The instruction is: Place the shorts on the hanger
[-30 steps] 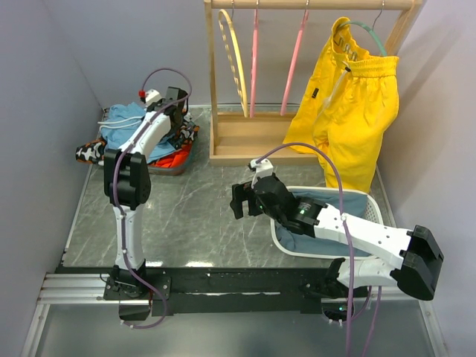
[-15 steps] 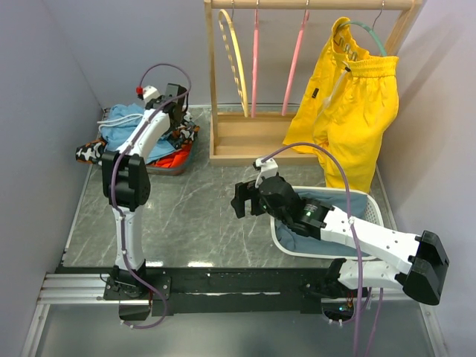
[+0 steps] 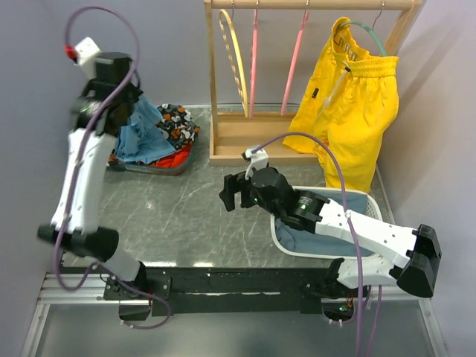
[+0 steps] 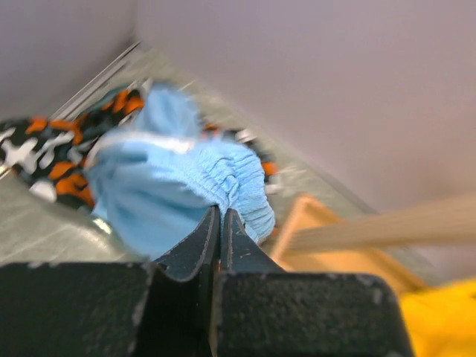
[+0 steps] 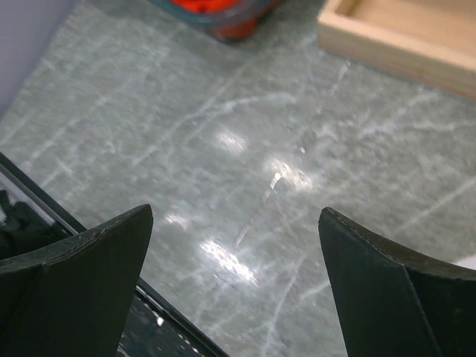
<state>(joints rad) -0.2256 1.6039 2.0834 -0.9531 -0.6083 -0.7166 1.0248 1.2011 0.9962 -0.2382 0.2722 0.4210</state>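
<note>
The light blue shorts (image 3: 143, 132) hang by their waistband from my left gripper (image 3: 123, 106), raised over the clothes pile at the back left. In the left wrist view the left gripper (image 4: 222, 213) is shut on the gathered elastic edge of the shorts (image 4: 178, 178). Two pink hangers (image 3: 255, 63) (image 3: 295, 63) hang on the wooden rack's rail. My right gripper (image 3: 232, 195) is open over the table's middle; in the right wrist view the right gripper (image 5: 234, 216) has only bare marble between its fingers.
An orange-black-white patterned garment (image 3: 177, 123) and red cloth lie in the tray (image 3: 167, 168) under the shorts. A yellow hanger (image 3: 232, 56) hangs on the rack, with yellow shorts (image 3: 357, 104) on a teal hanger. A white basket (image 3: 375, 210) stands at the right. The rack's wooden base (image 3: 245, 141) is behind.
My left gripper shut on the shorts in the pile, then rose up and to the left, pulling them off it. The right gripper shifted slightly left and stayed open.
</note>
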